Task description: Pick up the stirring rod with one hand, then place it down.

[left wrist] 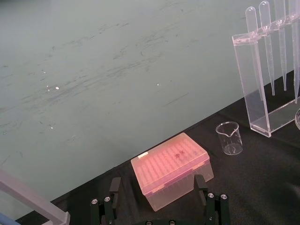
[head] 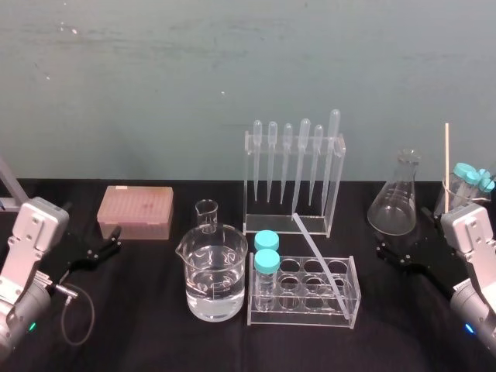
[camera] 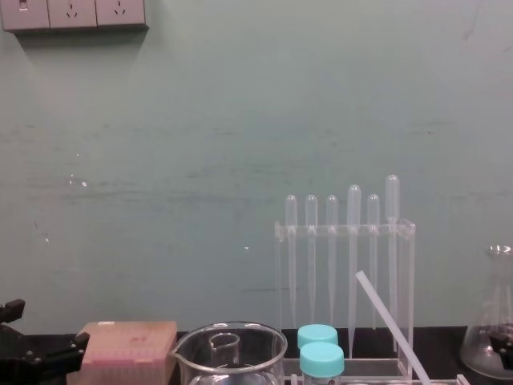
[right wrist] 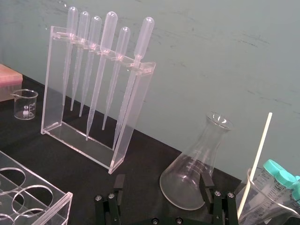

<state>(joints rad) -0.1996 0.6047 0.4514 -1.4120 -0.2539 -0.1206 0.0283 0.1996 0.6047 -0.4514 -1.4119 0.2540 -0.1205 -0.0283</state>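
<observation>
- My right gripper sits low over the black table, just beside the conical flask. Its 2 fingers are spread wide with nothing between them.
- My left gripper is parked at the far left, facing the pink tip box. It is spread just as wide and is also empty.
- The stirring rod stands tilted in the test-tube rack. Its lower end is down in a right-hand hole, and its upper end slants back and left toward the foot of the pipette stand. I cannot tell whether it touches the stand.
- 2 blue-capped tubes stand at the rack's left end, and the water beaker is just beside that end.
- I judge the rod light, stiff and smooth, so it may slip or roll in a loose pinch. If it is glass, it will snap under side load.
- I would grip the bare upper half above the rack, across its width, with the nearer right gripper.
- I would draw it out along its own slant. A sideways pull could lever the rack or knock the pipettes.
</observation>
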